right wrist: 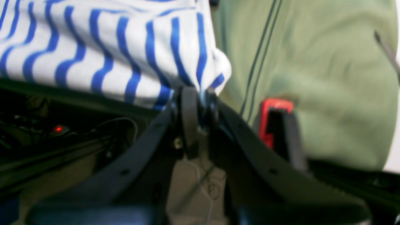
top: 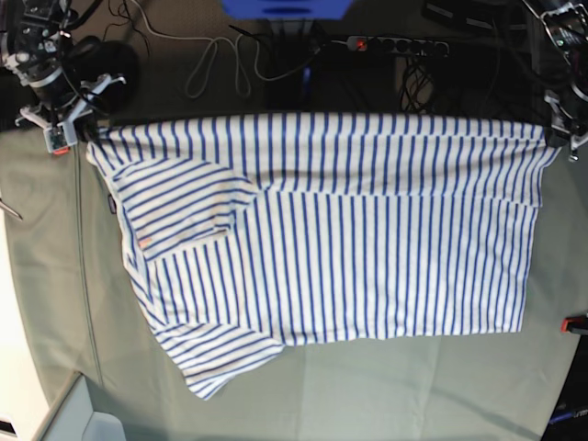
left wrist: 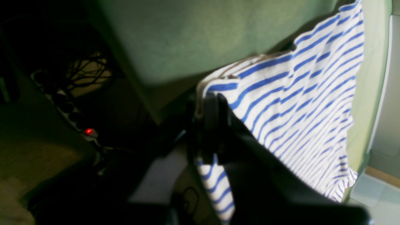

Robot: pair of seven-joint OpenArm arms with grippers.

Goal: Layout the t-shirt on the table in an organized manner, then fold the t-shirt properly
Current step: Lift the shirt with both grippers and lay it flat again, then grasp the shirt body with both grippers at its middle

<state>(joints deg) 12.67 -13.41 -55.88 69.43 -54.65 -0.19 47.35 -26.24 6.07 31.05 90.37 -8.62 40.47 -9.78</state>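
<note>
The white, blue-striped t-shirt (top: 367, 230) lies spread on the pale green table (top: 413, 395), its top edge stretched along the far table edge. One sleeve (top: 184, 207) is folded onto the body at the left, and a flap sticks out at the lower left. My right gripper (top: 81, 130) is shut on the shirt's far left corner; the right wrist view shows the jaws (right wrist: 200, 93) pinching striped cloth (right wrist: 109, 53). My left gripper (top: 554, 136) is shut on the far right corner; the left wrist view shows it (left wrist: 209, 100) clamped on the shirt (left wrist: 297, 93).
A red clamp (right wrist: 275, 118) sits on the table edge beside my right gripper, and another (top: 574, 323) at the right edge. Beyond the far edge are a power strip with a red light (top: 386, 43) and loose cables (top: 216, 64). The floor drops off there (left wrist: 47, 156).
</note>
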